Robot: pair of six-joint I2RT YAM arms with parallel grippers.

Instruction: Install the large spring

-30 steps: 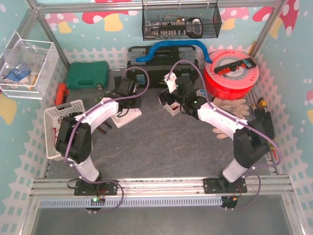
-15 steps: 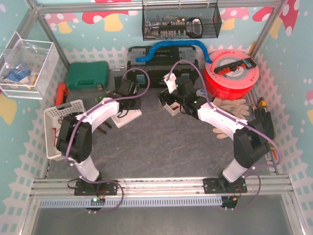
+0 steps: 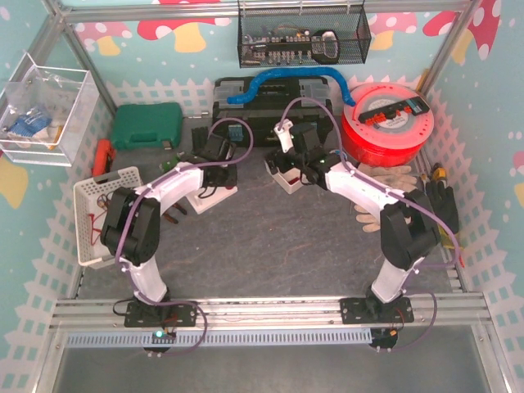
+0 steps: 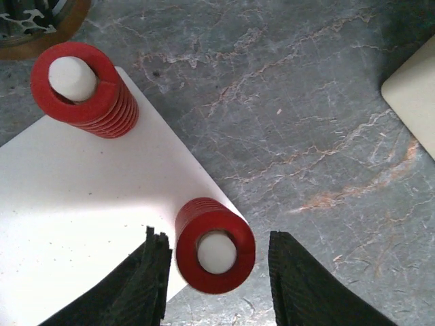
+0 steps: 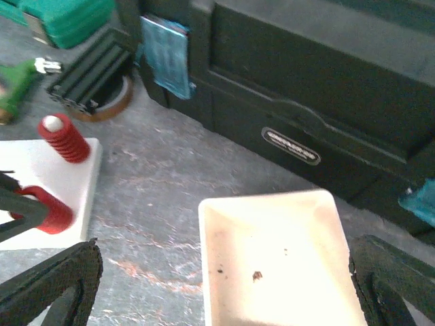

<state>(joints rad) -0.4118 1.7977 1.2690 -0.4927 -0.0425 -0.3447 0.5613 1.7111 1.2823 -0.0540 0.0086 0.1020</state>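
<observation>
In the left wrist view two large red springs sit on white pegs of a white base plate [image 4: 75, 197]: one at the far corner [image 4: 81, 85], one at the near corner [image 4: 215, 243]. My left gripper [image 4: 217, 244] is open and straddles the near spring, with a gap on both sides. In the top view the left gripper [image 3: 215, 157] hangs over the base plate [image 3: 214, 196]. My right gripper [image 5: 221, 292] is wide open and empty above a white tray [image 5: 272, 258]. The right wrist view also shows both springs [image 5: 64, 139] at the left.
A black toolbox [image 3: 270, 110] stands behind both grippers, a green case [image 3: 146, 124] at the back left, a red reel [image 3: 385, 123] at the back right. A white basket [image 3: 102, 209] is at the left, gloves [image 3: 385, 176] at the right.
The right arm has stayed over the white tray. The left gripper has shifted slightly forward over the base plate.
</observation>
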